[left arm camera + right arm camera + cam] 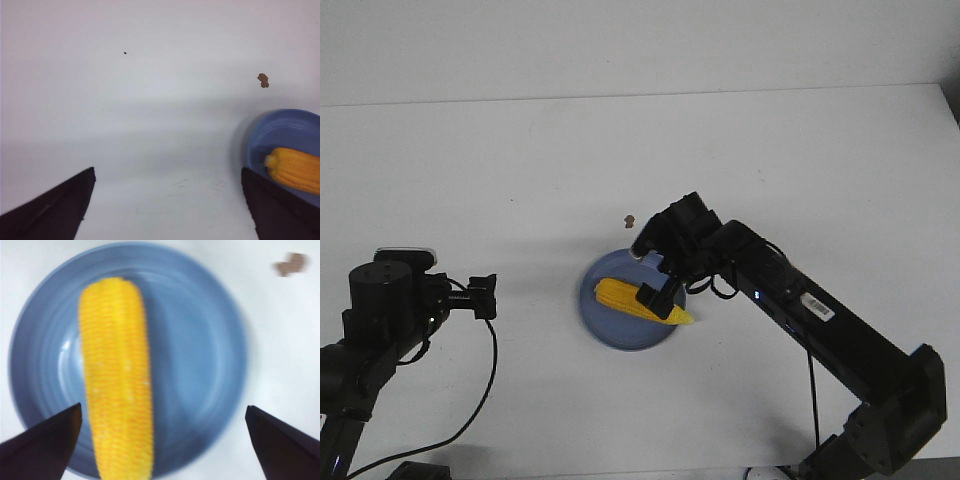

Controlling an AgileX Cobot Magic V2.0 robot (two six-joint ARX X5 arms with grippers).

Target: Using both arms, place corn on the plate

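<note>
1. Yellow corn [640, 299] lies across the blue plate [620, 335] on the white table [520, 170] in the front view. My right end effector [660, 285] hangs over the cob and covers part of it; its fingers are too dark and bunched to read from here. The cob's pointed tip pokes past the plate's rim on the right. My left end effector [483, 296] sits well apart on the left, small and dark, so I cannot tell its gap in this view. A brown speck [629, 219] lies just beyond the plate.

2. Left wrist view: my two fingers [55, 210] stand wide apart with bare table between them. The plate [280, 130] and corn [295, 170] are cut off at the edge.

3. Right wrist view: somewhat blurred. My fingers [42, 447] are spread wide, holding nothing, above the plate [200, 365]. The corn [117, 375] rests inside it, its near end cropped; the speck [290, 263] is a smear.
</note>
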